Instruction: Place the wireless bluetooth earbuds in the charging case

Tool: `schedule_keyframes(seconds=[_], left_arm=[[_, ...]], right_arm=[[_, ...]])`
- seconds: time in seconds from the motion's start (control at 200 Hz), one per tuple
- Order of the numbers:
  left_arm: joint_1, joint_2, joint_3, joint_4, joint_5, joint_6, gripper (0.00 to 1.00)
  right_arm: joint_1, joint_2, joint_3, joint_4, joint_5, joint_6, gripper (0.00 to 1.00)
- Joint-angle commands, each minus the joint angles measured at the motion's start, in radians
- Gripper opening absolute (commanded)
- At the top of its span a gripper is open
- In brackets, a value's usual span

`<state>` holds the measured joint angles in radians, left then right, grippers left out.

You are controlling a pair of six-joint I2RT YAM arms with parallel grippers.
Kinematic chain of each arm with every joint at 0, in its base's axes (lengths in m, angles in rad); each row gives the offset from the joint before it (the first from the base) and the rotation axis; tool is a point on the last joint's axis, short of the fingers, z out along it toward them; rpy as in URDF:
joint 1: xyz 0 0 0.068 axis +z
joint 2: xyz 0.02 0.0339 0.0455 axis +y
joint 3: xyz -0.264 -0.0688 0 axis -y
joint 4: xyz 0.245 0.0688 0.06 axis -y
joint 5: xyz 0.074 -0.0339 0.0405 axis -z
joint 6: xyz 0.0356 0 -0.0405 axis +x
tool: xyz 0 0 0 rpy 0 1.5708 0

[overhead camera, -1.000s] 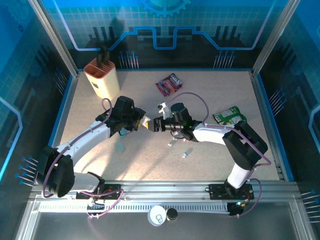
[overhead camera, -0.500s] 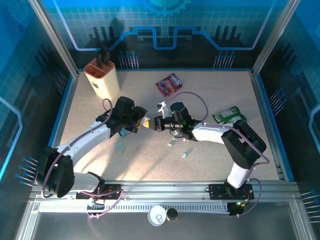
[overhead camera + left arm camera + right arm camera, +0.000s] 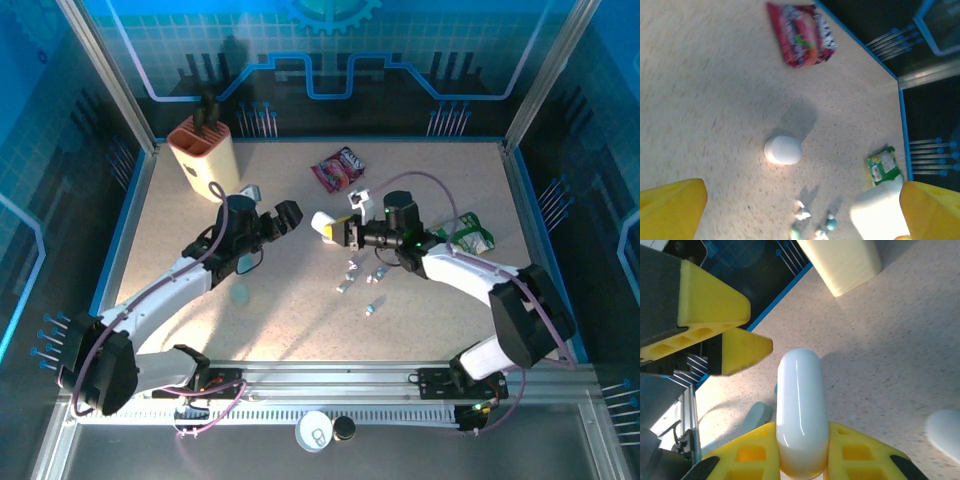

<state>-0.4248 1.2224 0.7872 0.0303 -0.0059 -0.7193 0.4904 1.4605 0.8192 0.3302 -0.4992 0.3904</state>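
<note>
Wide tan table [image 3: 200, 320] under both arms. The left gripper [image 3: 270, 208] hangs over it with fingers spread wide, gripping nothing. The right gripper [image 3: 801, 455] is clamped on the white case [image 3: 800, 400], raised off the surface. Tiny earbuds [image 3: 345, 287] lie scattered on the table near that case, untouched.

Four charging cases: one white case [image 3: 322, 226], a second white case [image 3: 783, 150], two pale blue cases [image 3: 239, 293]; about five earbuds [image 3: 352, 266]; two snack packets, red packet [image 3: 339, 168] and green packet [image 3: 468, 235]; one beige knife block [image 3: 203, 155]
</note>
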Motion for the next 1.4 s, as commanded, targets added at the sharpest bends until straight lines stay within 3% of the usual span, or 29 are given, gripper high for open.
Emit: schedule_keyframes(seconds=[0.0,0.09,0.31,0.425,0.63,0.785,0.915,1.026,1.396], left_arm=[[-0.002,-0.009,-0.054,0.219,0.080,0.371,0.99],[-0.002,0.004,-0.075,0.308,0.220,0.549,0.99],[-0.001,0.011,-0.073,0.250,0.490,0.793,0.99],[-0.003,0.008,-0.076,0.265,0.616,0.805,0.99],[-0.003,0.020,-0.113,0.439,0.820,0.821,0.99],[-0.002,0.063,-0.097,0.551,0.958,0.721,0.93],[-0.008,0.086,-0.124,0.737,1.014,0.572,0.84],[-0.018,0.076,-0.145,0.803,1.024,0.531,0.78],[-0.075,-0.005,-0.164,0.683,0.990,0.628,0.50]], right_arm=[[-0.048,-0.073,0.018,-0.170,-0.078,-0.170,0.13],[-0.075,-0.111,0.048,-0.286,-0.113,-0.265,0.14],[-0.102,-0.149,0.155,-0.515,-0.182,-0.441,0.13],[-0.104,-0.172,0.206,-0.602,-0.238,-0.514,0.13],[-0.091,-0.220,0.278,-0.709,-0.323,-0.599,0.09],[-0.041,-0.232,0.339,-0.824,-0.316,-0.685,0.08],[-0.022,-0.228,0.346,-0.829,-0.318,-0.700,0.08],[-0.004,-0.211,0.351,-0.822,-0.305,-0.708,0.08],[0.034,-0.214,0.343,-0.814,-0.268,-0.711,0.07]])
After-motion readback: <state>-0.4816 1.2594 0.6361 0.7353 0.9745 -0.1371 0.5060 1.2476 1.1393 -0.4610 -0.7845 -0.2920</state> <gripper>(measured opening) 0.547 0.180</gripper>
